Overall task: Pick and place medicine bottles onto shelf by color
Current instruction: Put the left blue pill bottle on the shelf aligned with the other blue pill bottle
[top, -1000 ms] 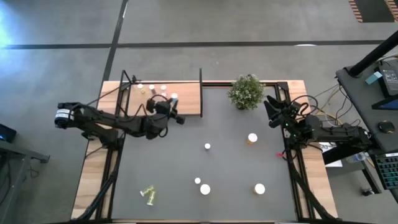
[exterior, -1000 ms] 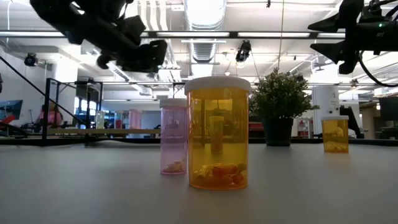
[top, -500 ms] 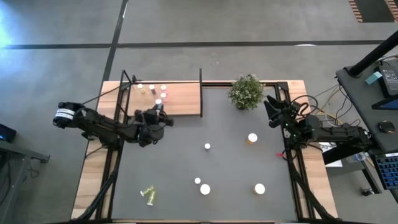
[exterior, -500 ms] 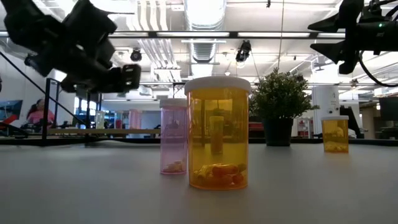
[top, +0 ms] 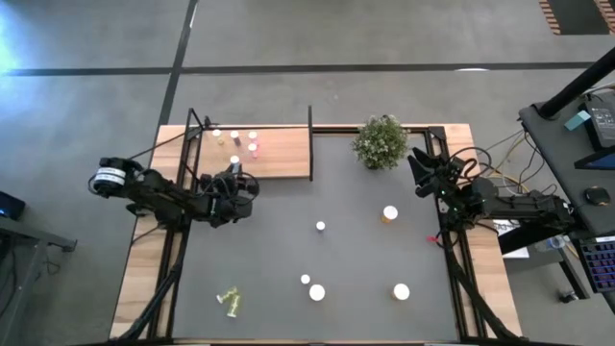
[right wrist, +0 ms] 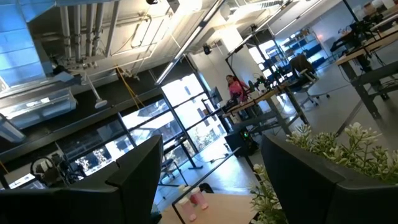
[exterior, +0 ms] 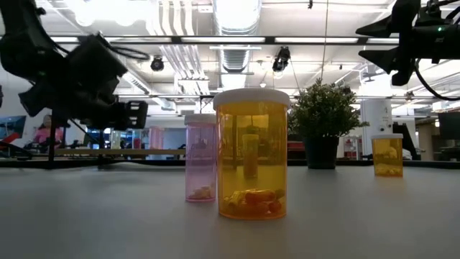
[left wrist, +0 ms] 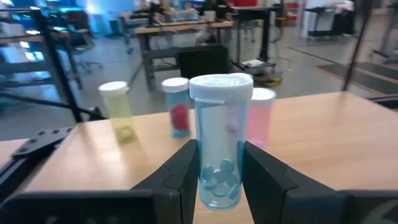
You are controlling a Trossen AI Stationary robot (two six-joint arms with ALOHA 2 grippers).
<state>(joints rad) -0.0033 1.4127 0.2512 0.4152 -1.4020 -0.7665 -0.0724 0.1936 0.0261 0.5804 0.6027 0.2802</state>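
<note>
Bluish bottle (left wrist: 219,167) sitting pinched in the left claw (left wrist: 219,186), its base being cut off from view. Shelf (top: 283,154) bottles showing only as caps from above. Right claw (right wrist: 208,180) hanging wide beside the plant (top: 381,140).

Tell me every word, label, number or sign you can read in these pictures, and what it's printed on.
None can be read.
Medicine bottles, such as the big orange one, the pink one and the bluish one on the shelf: no label shows.
Keyboard on the side desk: keys too small to read.
Room behind the table: no sign is legible.
</note>
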